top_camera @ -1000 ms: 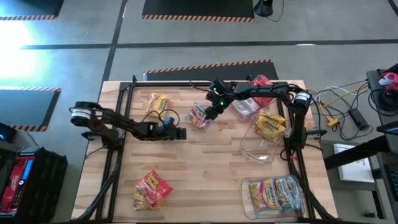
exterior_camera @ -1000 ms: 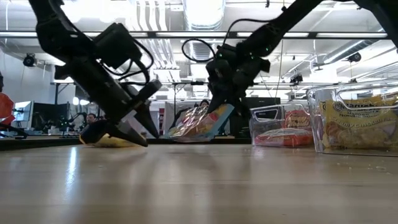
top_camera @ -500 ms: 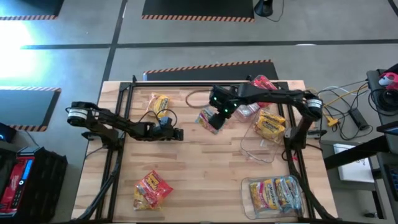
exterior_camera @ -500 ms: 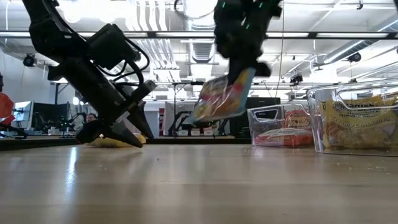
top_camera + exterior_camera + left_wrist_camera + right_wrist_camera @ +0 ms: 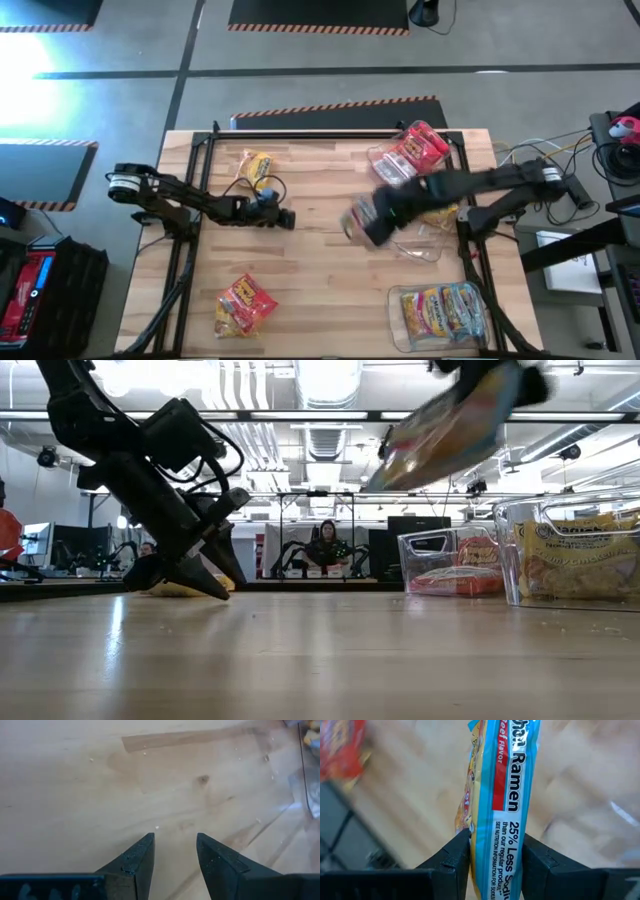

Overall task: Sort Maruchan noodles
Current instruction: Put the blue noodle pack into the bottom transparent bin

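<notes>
Right gripper point(image 5: 495, 865) at centre-right of the high view, raised above the desk point(image 5: 320, 270), fingers point(image 5: 451, 862) clamped on a light blue Maruchan ramen packet point(image 5: 502, 795), carried edge-on. Left gripper point(image 5: 175, 850) at centre-left, tips low over bare wood, fingers apart, holding nothing. Yellow packet point(image 5: 254, 166) lying upper left; red packet point(image 5: 243, 302) lower left.

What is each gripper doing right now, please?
Left gripper: open, holding nothing, low over bare wood.
Right gripper: shut on a light blue ramen packet, carried in the air.
</notes>
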